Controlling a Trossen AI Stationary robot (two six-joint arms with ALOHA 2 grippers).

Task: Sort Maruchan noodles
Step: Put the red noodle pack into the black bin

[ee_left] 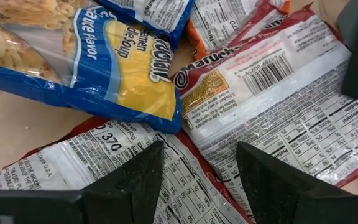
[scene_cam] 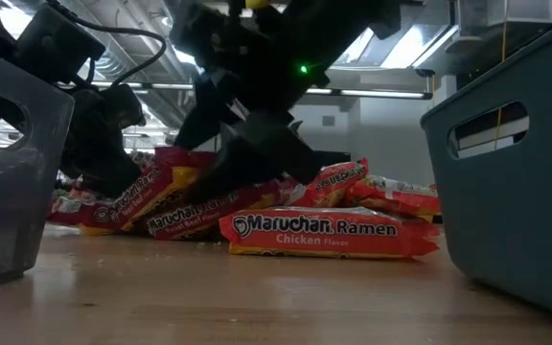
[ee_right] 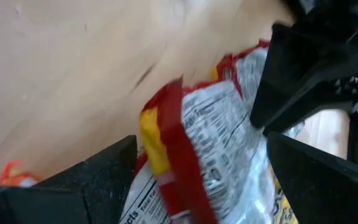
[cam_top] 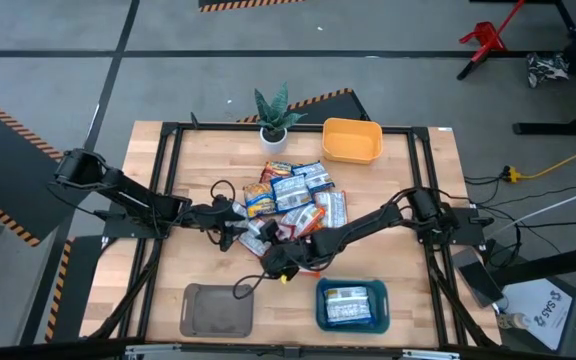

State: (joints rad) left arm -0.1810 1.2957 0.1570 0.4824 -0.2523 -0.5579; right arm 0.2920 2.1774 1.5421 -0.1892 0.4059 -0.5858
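About a dozen Maruchan noodles [cam_top: 293, 200] lie heaped mid-surface; one reads "Maruchan Ramen Chicken Flavor" [scene_cam: 329, 233]. Left pincer [cam_top: 236, 228] released; right pincer [cam_top: 280, 262] straddles a red packet [ee_right: 197, 155], spread wide.

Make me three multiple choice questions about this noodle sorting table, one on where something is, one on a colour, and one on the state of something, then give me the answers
1. Where is the potted plant?
A. At the table's far edge, beside the yellow tray
B. Inside the brown tray
C. On top of the noodle pile

2. What colour is the tray that already holds a noodle packet?
A. Yellow
B. Brown
C. Teal

3. How does the left end effector stand?
A. Shut on a blue packet
B. Open above a red-edged packet lying white side up
C. Resting inside the yellow tray

Answers:
1. A, the high view shows the plant next to the yellow tray at the far edge.
2. C, only the teal tray has a packet in it; the brown tray and the yellow one hold none.
3. B, the left wrist view shows both fingers spread over the nutrition panel.
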